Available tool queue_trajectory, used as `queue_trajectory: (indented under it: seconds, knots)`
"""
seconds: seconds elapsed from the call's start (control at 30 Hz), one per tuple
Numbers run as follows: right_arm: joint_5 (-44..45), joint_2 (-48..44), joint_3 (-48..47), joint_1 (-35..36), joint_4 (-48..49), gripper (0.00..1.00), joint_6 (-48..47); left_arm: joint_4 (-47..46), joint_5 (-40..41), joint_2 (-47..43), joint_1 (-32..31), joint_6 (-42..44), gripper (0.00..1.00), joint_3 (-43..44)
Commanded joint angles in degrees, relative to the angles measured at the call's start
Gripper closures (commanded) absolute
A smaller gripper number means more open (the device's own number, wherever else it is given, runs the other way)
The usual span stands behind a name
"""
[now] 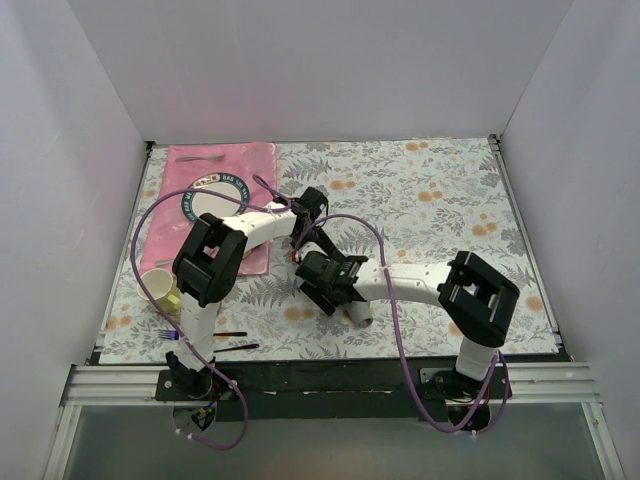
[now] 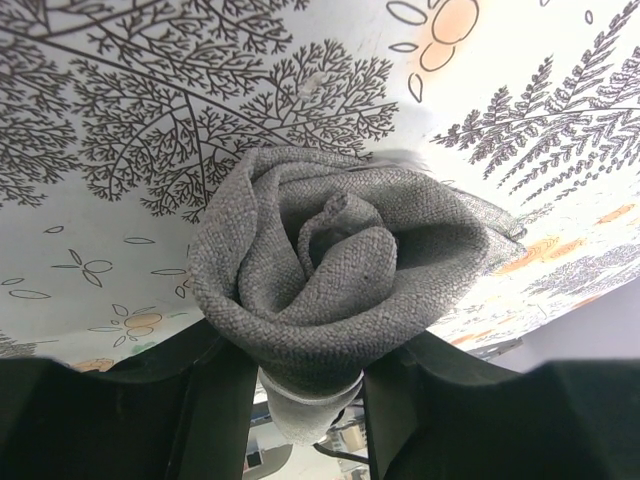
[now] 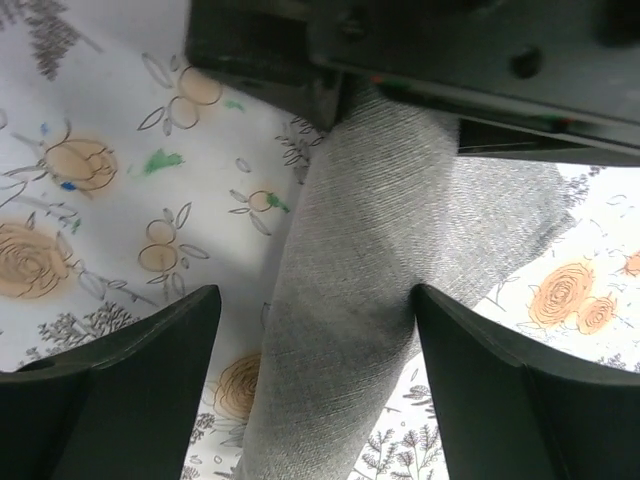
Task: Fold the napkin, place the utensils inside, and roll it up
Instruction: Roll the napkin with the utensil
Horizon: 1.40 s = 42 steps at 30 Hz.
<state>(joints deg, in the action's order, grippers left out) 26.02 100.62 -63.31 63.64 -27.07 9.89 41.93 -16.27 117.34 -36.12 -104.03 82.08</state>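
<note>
One grey napkin (image 2: 330, 290), rolled into a spiral, lies on the floral surface (image 1: 440, 210) just right of the pink placemat (image 1: 225, 165). The left end effector (image 2: 310, 375) is clenched on one end of the roll. The right end effector (image 3: 315, 300) is spread wide astride it. The placemat's round badge carries lettering too small to read. Nearer than the placemat are one yellow cup (image 1: 160, 288), one purple-handled fork (image 1: 168, 335) and one black utensil (image 1: 238, 347).

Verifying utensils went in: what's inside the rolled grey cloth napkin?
The rolled grey cloth napkin shows only spiralled cloth at its open end; anything deeper is covered.
</note>
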Motion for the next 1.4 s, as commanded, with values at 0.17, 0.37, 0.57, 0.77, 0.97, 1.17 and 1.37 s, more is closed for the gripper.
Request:
queue_trajectory:
  seconds: [0.17, 0.37, 0.57, 0.77, 0.97, 1.17, 1.37]
  knots:
    - [4.2, -0.5, 2.9, -1.8, 2.8, 0.39, 2.7, 0.9, -1.1, 0.4, 0.3, 0.1, 0.57, -2.2]
    - [-4.5, -5.2, 6.8, -5.4, 6.7, 0.44, 0.2, 2.4, 0.8, -1.0, 1.2, 2.2, 0.37, -0.4]
    - [-24.2, -8.2, 8.5, -12.9, 9.9, 0.48, -1.1, 0.9, -0.8, -6.6, 5.3, 2.6, 0.28, -1.3]
    - [-42.0, -10.1, 14.3, -20.8, 17.7, 0.47, 0.9, 1.4, -1.5, -9.7, 6.9, 2.8, 0.25, -0.2]
    - [-60.2, -5.5, 16.0, -29.4, 22.4, 0.48, 2.0, -2.5, -4.3, -10.6, 6.4, 0.1, 0.24, -3.8]
    - [-72.0, 1.2, 13.8, -34.2, 21.8, 0.50, 2.0, -1.9, -3.1, -7.3, 2.4, 0.1, 0.22, -0.7]
    - [-73.6, 3.4, 13.6, -37.1, 20.7, 0.52, 1.8, -2.7, -2.1, -4.9, -0.3, -1.8, 0.22, -2.7]
